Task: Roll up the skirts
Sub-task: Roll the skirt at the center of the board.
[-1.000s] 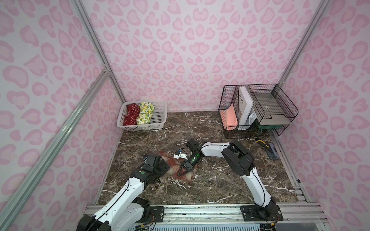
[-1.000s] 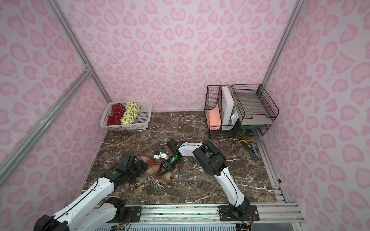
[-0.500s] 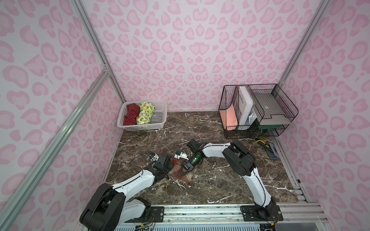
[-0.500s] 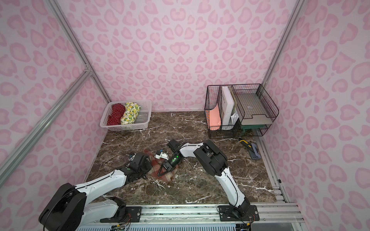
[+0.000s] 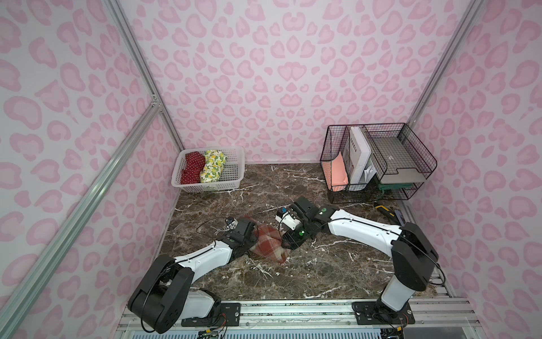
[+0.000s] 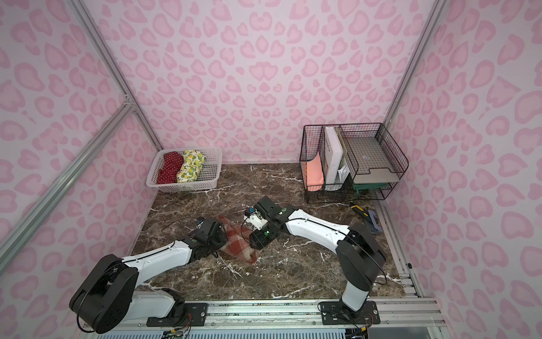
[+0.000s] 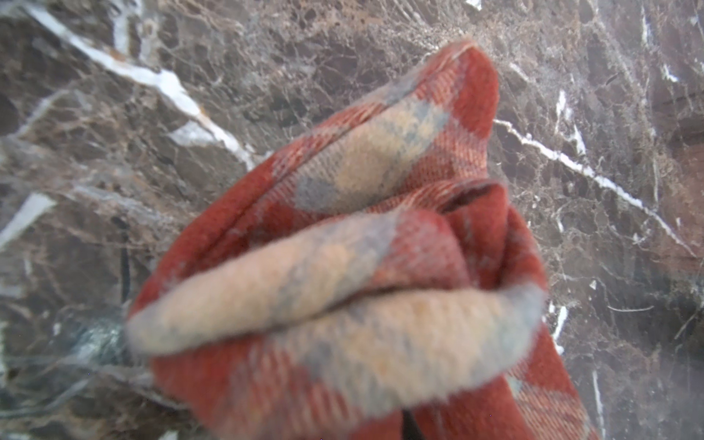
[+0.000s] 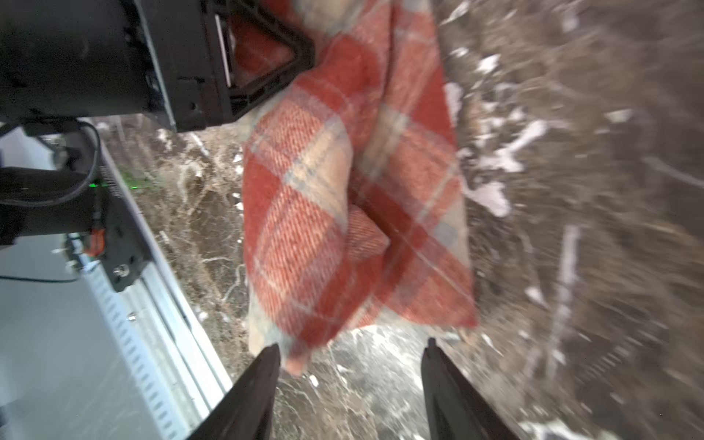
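Since a second ago the left arm has unfolded and reached forward, bringing the left gripper [image 5: 252, 236] up against the plaid skirt [image 5: 268, 244]; the right arm has raised and turned its gripper.

The skirt lies on the marble table [image 5: 322, 264], near centre, as a loose, half-rolled bundle. Its long axis slants from far-left to near-right in both top views, between the two grippers.

The left gripper's fingertips are buried in the cloth. In the left wrist view the folds bunch right up toward the camera, so it reads as pinched shut on the skirt's left flank.

The right gripper [image 8: 352, 346] stands with its jaws well apart and holds nothing. One fingertip [image 8: 274, 352] hovers above the skirt's nearest corner, and the bundle stretches away from it to the left.

The right gripper's next grasp, I judge, turns on that corner just left of its open tips. The left gripper anchors the opposite side.

The red polka-dot skirt [image 5: 192, 167] and lemon-print skirt [image 5: 212, 165] lie rolled in the white basket [image 5: 234, 183], far left.
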`<action>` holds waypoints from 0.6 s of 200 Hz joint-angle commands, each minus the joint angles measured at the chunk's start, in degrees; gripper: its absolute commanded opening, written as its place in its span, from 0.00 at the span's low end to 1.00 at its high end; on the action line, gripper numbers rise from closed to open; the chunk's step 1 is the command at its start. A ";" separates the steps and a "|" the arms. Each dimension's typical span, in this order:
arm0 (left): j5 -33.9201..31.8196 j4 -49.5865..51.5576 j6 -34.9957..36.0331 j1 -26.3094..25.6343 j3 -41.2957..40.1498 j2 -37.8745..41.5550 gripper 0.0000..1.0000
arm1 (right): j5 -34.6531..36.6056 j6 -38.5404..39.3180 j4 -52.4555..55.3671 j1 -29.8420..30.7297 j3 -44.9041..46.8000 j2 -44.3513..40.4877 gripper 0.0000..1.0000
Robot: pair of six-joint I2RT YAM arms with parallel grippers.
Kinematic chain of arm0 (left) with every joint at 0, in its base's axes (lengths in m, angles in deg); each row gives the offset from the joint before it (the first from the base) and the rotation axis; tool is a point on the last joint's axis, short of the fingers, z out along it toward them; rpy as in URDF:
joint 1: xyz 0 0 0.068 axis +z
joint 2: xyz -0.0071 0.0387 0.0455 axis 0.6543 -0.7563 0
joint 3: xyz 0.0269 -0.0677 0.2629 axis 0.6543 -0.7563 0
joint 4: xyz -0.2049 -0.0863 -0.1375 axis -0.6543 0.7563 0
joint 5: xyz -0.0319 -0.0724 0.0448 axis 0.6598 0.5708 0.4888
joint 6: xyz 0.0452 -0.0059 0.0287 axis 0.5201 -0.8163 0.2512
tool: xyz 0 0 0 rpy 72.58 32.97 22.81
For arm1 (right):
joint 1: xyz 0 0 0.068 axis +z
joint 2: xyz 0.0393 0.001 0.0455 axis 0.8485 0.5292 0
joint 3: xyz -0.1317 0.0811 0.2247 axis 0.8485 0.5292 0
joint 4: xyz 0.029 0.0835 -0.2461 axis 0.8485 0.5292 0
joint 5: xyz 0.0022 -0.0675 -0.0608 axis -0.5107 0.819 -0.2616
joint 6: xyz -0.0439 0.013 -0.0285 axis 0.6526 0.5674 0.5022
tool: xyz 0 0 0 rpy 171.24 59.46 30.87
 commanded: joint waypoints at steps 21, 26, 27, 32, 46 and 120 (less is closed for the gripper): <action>1.27 12.84 2.57 -0.44 0.23 -0.56 0.00 | 20.96 0.93 -5.11 12.63 0.56 -4.89 0.46; 1.23 13.09 2.55 -0.53 0.30 -0.47 0.00 | 19.95 1.38 -6.77 13.67 0.93 -4.65 0.44; 1.18 13.13 2.55 -0.53 0.33 -0.47 0.00 | 19.85 1.46 -7.14 13.83 0.97 -4.62 0.43; 1.14 13.26 2.59 -0.53 0.45 -0.47 0.00 | 19.36 1.75 -8.78 14.53 1.58 -4.34 0.41; 1.04 13.70 2.47 -0.53 0.55 -0.30 0.00 | 16.90 2.79 -12.70 15.47 3.02 -3.10 0.39; 2.06 12.95 2.37 -0.80 0.38 0.05 0.00 | 22.00 7.10 -17.10 14.73 5.80 7.16 0.51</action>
